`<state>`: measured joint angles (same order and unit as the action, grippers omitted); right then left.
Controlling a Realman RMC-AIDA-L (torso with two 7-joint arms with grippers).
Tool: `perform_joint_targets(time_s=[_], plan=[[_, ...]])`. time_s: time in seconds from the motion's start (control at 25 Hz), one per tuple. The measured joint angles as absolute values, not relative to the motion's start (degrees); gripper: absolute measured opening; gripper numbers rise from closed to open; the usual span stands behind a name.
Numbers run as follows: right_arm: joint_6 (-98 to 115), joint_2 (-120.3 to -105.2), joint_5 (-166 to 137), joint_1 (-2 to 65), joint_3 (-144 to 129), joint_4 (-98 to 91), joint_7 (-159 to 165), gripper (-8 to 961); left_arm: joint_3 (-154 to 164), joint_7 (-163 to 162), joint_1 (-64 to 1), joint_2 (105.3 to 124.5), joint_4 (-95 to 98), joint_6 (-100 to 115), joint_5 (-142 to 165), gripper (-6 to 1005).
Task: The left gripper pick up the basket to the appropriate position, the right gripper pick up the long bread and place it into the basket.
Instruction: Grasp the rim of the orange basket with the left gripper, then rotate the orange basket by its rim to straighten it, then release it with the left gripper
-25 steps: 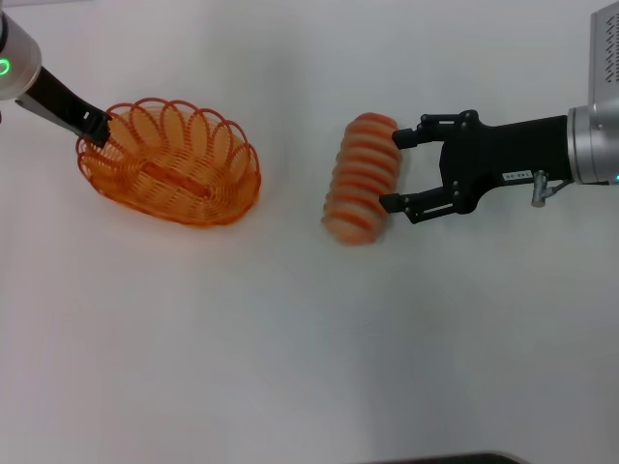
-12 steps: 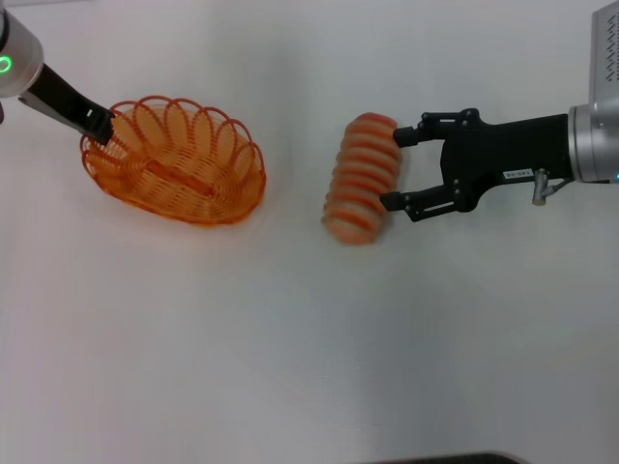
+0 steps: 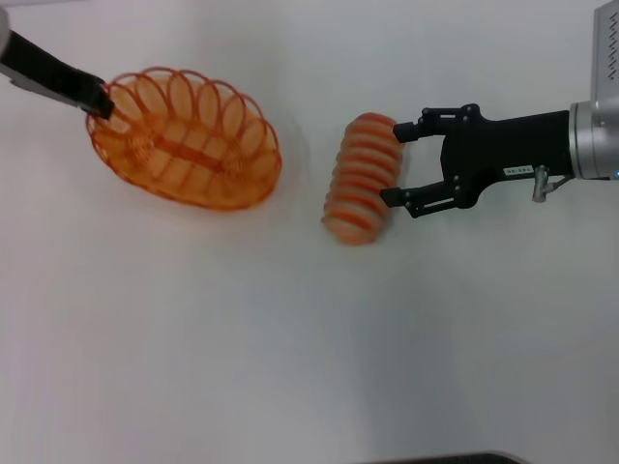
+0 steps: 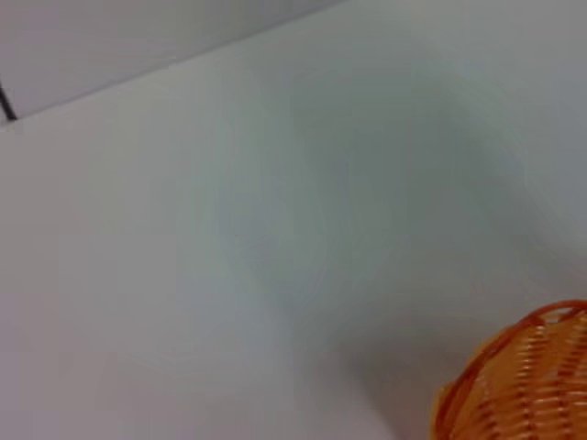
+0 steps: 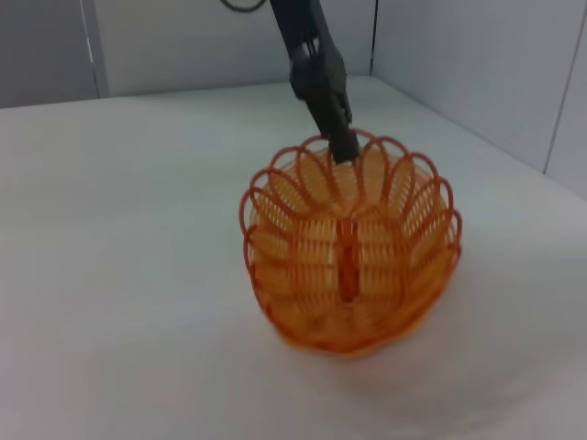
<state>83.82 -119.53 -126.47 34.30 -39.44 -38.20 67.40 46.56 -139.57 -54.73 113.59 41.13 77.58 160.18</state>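
The orange wire basket [image 3: 184, 140] hangs tilted off the table, held by its left rim. My left gripper [image 3: 97, 100] is shut on that rim; the right wrist view shows the gripper [image 5: 332, 117] pinching the far edge of the basket [image 5: 353, 266]. An edge of the basket shows in the left wrist view [image 4: 523, 385]. The long bread [image 3: 363, 177] lies on the white table at centre right. My right gripper [image 3: 395, 164] is open, its fingertips at the loaf's right side. The loaf is out of sight in the right wrist view.
The white table [image 3: 290, 338] stretches wide in front of both objects. Grey wall panels [image 5: 477, 55] stand behind the table in the right wrist view. A dark edge [image 3: 435, 458] shows at the table's near side.
The left gripper has lifted the basket, carried it a little to the right and tipped its opening towards me. The right gripper and the bread have hardly moved.
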Motion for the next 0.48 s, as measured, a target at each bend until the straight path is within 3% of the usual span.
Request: perform_joint_targets(time_s=[0.24,0.48], plan=[[83.8,-119.48,-125.5,34.0,-39.4,-38.2,66.8,913,41.0,-140.4,-53.1,113.02,45.8,83.8,160.1,70],[83.7,-119.44,-124.9,33.9,-39.4,-38.5,66.7,913,39.4,-145.3,-51.0,114.07,52.3,89.5,160.1,68]])
